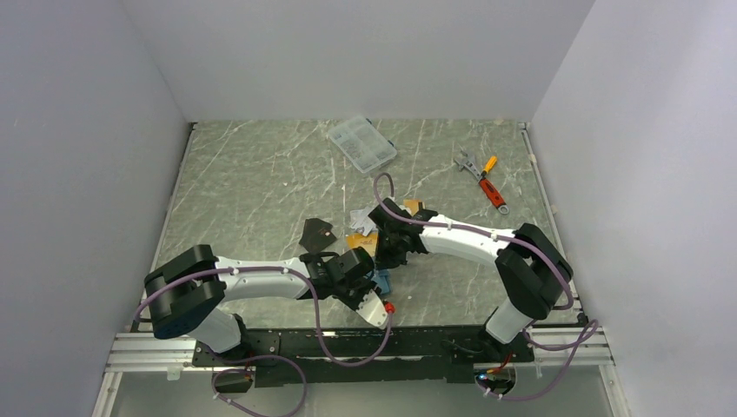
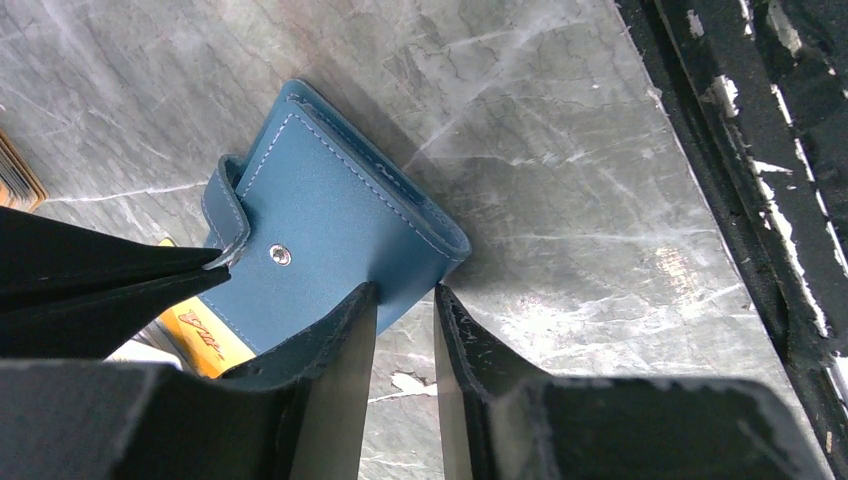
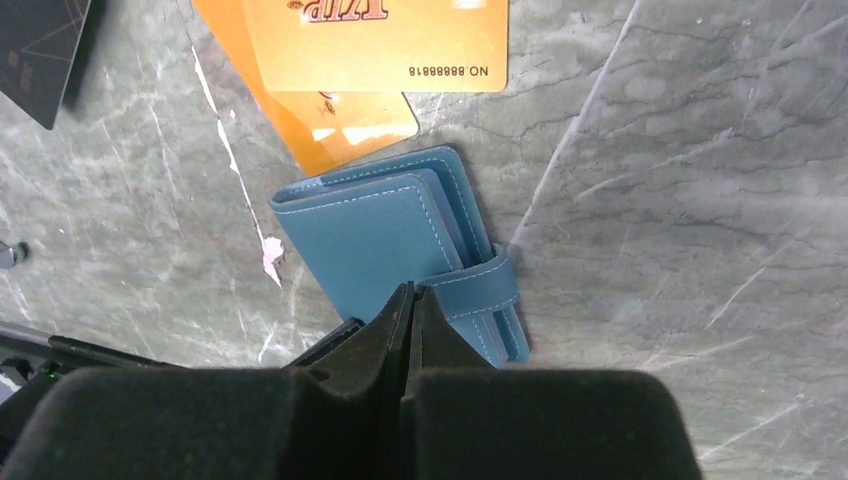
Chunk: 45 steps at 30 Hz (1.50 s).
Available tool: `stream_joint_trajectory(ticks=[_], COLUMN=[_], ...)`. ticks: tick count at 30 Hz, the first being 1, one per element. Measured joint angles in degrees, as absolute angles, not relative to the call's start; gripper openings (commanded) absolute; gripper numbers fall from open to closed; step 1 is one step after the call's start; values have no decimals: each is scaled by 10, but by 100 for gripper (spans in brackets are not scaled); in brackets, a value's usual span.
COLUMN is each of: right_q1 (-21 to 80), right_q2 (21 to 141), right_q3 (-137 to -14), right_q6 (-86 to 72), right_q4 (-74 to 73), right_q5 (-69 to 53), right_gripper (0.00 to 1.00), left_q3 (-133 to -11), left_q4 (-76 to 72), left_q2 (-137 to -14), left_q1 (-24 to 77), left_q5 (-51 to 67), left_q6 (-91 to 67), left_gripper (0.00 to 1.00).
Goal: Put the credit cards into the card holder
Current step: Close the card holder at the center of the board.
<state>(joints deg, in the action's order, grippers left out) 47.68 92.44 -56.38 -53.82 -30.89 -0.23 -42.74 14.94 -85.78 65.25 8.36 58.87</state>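
The teal card holder [image 2: 340,220] lies folded on the marble table, its snap tab [image 2: 225,205] arched up off the bare stud. My right gripper [image 3: 410,290] is shut, and the tab's end meets its tips, which enter the left wrist view from the left. My left gripper [image 2: 402,292] has a narrow gap between its jaws, and the holder's near edge lies at their tips. Orange-gold credit cards [image 3: 375,40] lie just beyond the holder, one [image 2: 205,340] partly under it. Silver-grey cards [image 1: 363,219] sit further back.
Flat black cards lie left of the orange-gold cards. At the back a clear compartment box [image 1: 361,143] stands, with a wrench [image 1: 467,162] and an orange-handled tool [image 1: 491,187] to its right. The black frame rail [image 2: 760,150] runs close beside the holder.
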Motion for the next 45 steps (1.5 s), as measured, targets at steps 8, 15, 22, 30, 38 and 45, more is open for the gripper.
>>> stream_joint_trajectory(ticks=[8, 15, 22, 30, 38, 45], right_q1=[490, 503, 515, 536, 544, 559], right_q2=[928, 942, 947, 956, 932, 915], right_q3=[-563, -565, -569, -575, -538, -510], right_q6=[-550, -551, -551, -555, -587, -617], right_q4=[-302, -300, -302, -298, -265, -239], right_q5=[9, 21, 41, 71, 91, 121], right_gripper=[0, 0, 0, 0, 0, 0], left_q3=[-429, -429, -431, -431, -431, -431], left_q4=[151, 152, 155, 157, 157, 162], left_q2=[-859, -859, -859, -859, -859, -852], left_q1=[652, 652, 652, 652, 652, 638], left_q5=[84, 84, 84, 83, 83, 86], left_q6=[589, 590, 590, 590, 590, 587], left_gripper=[31, 31, 30, 30, 29, 30])
